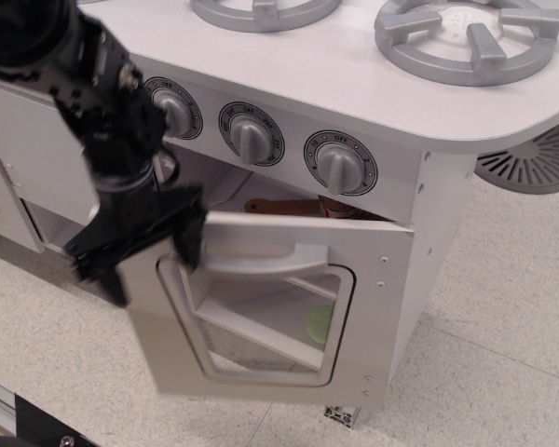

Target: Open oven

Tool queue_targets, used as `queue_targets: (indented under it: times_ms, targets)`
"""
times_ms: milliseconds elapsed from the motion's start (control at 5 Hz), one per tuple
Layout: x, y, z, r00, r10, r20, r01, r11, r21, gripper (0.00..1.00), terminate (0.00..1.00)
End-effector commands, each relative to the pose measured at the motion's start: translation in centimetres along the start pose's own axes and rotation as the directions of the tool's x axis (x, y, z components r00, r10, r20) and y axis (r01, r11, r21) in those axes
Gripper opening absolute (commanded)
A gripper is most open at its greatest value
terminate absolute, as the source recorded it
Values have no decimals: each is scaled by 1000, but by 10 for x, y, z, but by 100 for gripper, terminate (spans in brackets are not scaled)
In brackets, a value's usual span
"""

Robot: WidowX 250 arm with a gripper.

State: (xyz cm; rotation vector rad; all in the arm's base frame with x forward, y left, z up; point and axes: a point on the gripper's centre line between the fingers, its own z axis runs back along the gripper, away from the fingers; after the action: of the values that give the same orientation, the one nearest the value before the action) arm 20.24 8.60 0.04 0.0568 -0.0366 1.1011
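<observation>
The light grey oven (391, 270) sits under the stovetop. Its door (261, 374), with a clear rounded window (261, 321) and a wide grey bar handle (265, 261), is swung outward from the left, leaving a gap into the dark cavity. My black gripper (149, 259) is at the door's top left corner and is motion-blurred. One finger (190, 238) is at the left end of the handle, and the other (107, 279) is off the door's left edge. The fingers stand apart.
Three grey knobs (340, 165) line the front panel above the oven. Burners (466, 37) sit on the stovetop. A brown object (279, 206) shows inside the cavity and a green one (319, 323) behind the window. A plain grey door (37, 158) is to the left. A dark vent (538, 160) lies on the floor.
</observation>
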Motion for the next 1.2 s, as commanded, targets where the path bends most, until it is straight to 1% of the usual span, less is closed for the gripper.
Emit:
queue_targets:
  times_ms: [0,200,400,600,800,1000]
  targets:
    - [12,-8,54,963,-216,159,209,976,63,100,0]
    - [34,-17,71,900,-398,176,400,916,24,100,0]
    - [57,-33,58,870,-447,209,447,893,52,100,0]
    - [77,-37,38,869,-462,177,473,881,-26,100,0]
    - [76,-39,14,904,-392,173,406,912,-56,100,0]
    - [44,-31,-2,913,-397,89,404,911,-77,100,0]
